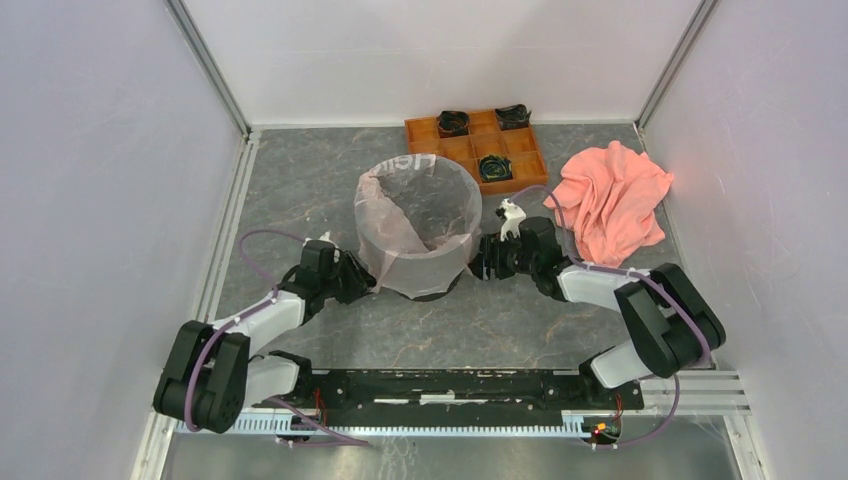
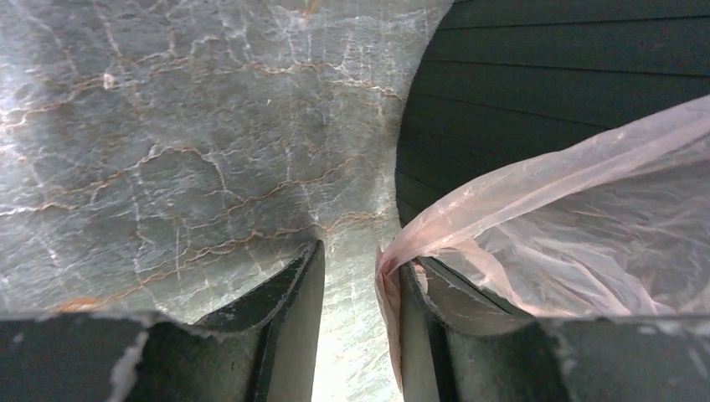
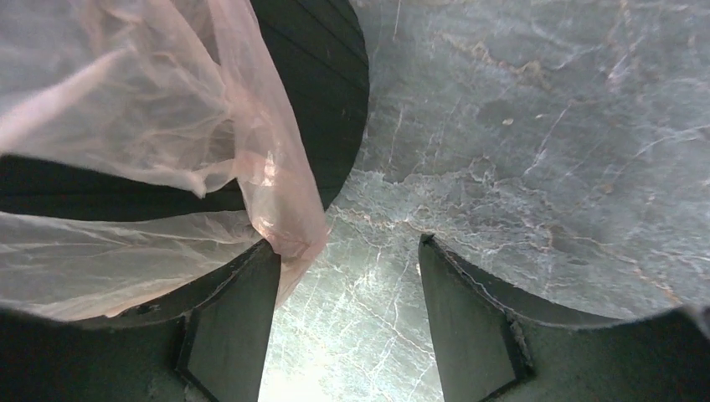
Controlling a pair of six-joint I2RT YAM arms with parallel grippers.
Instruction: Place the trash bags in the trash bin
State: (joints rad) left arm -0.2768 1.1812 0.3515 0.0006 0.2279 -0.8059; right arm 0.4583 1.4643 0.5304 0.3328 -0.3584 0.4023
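Top cam: the trash bin [image 1: 430,293] sits mid-table [image 1: 500,330], round, black, tapered. The trash bag [image 1: 400,225], a thin pale pink see-thru film, lies in it and over its rim, with the skirt hanging down the outside wall. The left gripper [image 1: 362,280] is at the bin's 8 o'clock and the right gripper [image 1: 484,258] at approx 3–4 o'clock. Both are low by the wall and about equally near, so the line btwn them runs straight across the bin. Left wrist cam: the film comes in from 3 o'clock as a crinkly stretched band, its hem draped over the finger at 5 o'clock. Jaws apart, marbled grey tabletop showing thru the gap, nothing pinched. The bin wall at 1 o'clock is matte, w/ fine horizontal ribs. Right wrist cam: mirror pic, film from 10 o'clock, hem lying on the finger at 7 o'clock. Jaws wide, released. We reckon what's left is seating the hem, each arm on its own side.
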